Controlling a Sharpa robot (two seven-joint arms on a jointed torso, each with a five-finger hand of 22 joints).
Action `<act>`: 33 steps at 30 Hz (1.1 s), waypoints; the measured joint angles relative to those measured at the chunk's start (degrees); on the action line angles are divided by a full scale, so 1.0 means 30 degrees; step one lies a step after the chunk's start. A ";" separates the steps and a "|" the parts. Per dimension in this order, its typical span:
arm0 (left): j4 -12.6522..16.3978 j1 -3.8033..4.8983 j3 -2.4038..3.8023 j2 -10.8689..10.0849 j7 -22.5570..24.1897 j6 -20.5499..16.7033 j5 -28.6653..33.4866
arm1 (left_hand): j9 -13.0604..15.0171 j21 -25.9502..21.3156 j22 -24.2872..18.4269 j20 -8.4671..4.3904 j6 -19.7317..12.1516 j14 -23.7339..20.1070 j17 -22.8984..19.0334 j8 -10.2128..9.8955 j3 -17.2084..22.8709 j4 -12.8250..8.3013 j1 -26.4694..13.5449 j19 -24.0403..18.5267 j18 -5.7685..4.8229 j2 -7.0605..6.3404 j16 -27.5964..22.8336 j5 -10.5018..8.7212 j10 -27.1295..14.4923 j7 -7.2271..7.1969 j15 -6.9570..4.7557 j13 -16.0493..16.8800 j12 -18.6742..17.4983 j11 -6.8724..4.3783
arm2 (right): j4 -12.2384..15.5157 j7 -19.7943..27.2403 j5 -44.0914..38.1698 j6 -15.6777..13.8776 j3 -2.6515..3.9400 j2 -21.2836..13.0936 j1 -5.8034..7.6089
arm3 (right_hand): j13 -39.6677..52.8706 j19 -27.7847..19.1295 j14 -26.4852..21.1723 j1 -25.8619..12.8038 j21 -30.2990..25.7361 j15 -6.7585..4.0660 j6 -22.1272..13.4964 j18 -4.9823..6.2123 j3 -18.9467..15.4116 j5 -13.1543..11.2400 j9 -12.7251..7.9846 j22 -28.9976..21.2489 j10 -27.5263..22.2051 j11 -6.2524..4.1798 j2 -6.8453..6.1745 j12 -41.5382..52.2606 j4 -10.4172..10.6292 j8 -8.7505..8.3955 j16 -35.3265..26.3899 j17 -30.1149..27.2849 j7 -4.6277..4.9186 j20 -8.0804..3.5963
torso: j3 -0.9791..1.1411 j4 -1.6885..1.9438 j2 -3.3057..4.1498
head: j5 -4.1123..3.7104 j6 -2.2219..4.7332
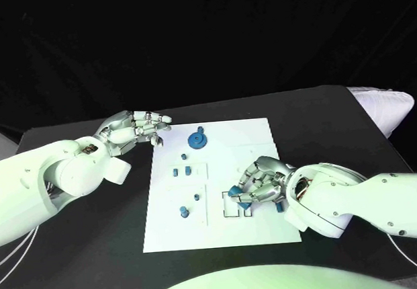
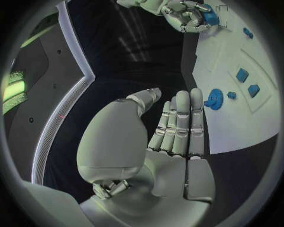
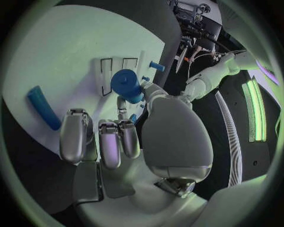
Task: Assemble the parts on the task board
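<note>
Assembly looks partway: right hand (image 1: 257, 183) grips a blue cylindrical part (image 3: 126, 84) over the white task board (image 1: 251, 131); left hand (image 1: 134, 129) waits beside it, fingers loosely curled, holding nothing; several small blue pieces (image 1: 182, 171) remain loose.

no readable text, labels, brands, numbers or signs anywhere
</note>
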 measured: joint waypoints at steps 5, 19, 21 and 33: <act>0.0015 -0.0001 -0.0001 -0.0015 -0.0013 0.0017 -0.0003 | 0.0000 0.0000 0.0000 0.0000 -0.0139 0.0000 -0.0001 0.0115 0.0000 0.0000 0.0000 0.0000 0.0001 0.0000 0.0000 0.0000 -0.0069 0.0001 0.0000 0.0000 0.0110 0.0069 | -0.0243 -0.0429 -0.1080 -0.0220 0.0043 0.0390 -0.0180 | -0.0001 0.0000 0.0000 -0.0434 0.0000 0.0000 0.0013 0.0001 -0.0075 -0.0386 0.0313 -0.0001 0.0001 0.0001 0.0043 0.0000 0.0000 0.0256 0.0000 -0.0002 -0.0002 0.0000 | 0.0002 0.0002 0.0002 | 0.0042 -0.0024; 0.0031 -0.0001 -0.0001 -0.0052 -0.0040 0.0061 -0.0008 | 0.0000 0.0000 0.0001 0.0000 -0.0138 0.0000 -0.0002 0.0115 0.0000 0.0000 0.0000 0.0000 0.0001 0.0000 0.0000 0.0000 -0.0068 0.0001 -0.0001 -0.0001 0.0110 0.0068 | -0.0569 -0.1002 -0.4133 -0.0512 0.0084 0.1015 -0.0559 | -0.0001 0.0143 0.0004 -0.1211 0.0002 -0.0272 0.0181 -0.0001 -0.0684 -0.1657 0.0426 -0.0005 0.0013 -0.0262 0.0550 0.0377 0.0024 0.0852 0.0000 -0.0004 -0.0107 -0.0143 | 0.0031 -0.0020 0.0002 | 0.0125 -0.0128; 0.0031 -0.0001 -0.0001 -0.0054 -0.0043 0.0063 -0.0009 | 0.0000 0.0000 0.0001 0.0000 -0.0139 0.0000 -0.0003 0.0115 0.0000 0.0000 0.0000 0.0000 -0.0001 0.0000 0.0000 0.0000 -0.0067 0.0001 0.0000 -0.0001 0.0110 0.0067 | -0.0588 -0.1027 -0.4347 -0.0508 0.0083 0.1060 -0.0590 | -0.0001 0.0142 0.0005 -0.1358 0.0002 -0.0272 0.0183 0.0000 -0.0752 -0.1843 0.0536 -0.0006 -0.0004 -0.0343 0.0498 0.0446 0.0028 0.1021 -0.0001 -0.0004 -0.0105 -0.0143 | 0.0027 -0.0020 0.0002 | 0.0126 -0.0152; 0.0009 -0.0001 -0.0002 -0.0059 -0.0079 0.0096 -0.0013 | 0.0000 0.0000 -0.0017 0.0000 -0.0138 0.0000 -0.0004 0.0114 -0.0052 0.0052 0.0000 0.0000 0.0000 0.0000 0.0000 0.0000 -0.0066 0.0001 0.0000 -0.0002 0.0109 0.0067 | -0.0514 -0.1059 -0.4991 -0.0413 0.0080 0.1090 -0.0676 | -0.0001 0.0282 0.0004 -0.1687 0.0207 -0.0409 0.0249 -0.0001 -0.1040 -0.2037 0.0587 -0.0009 -0.0025 -0.0504 0.0827 0.0964 0.0028 0.1334 -0.0001 -0.0007 -0.0044 -0.0283 | 0.0013 -0.0020 0.0002 | 0.0157 -0.0240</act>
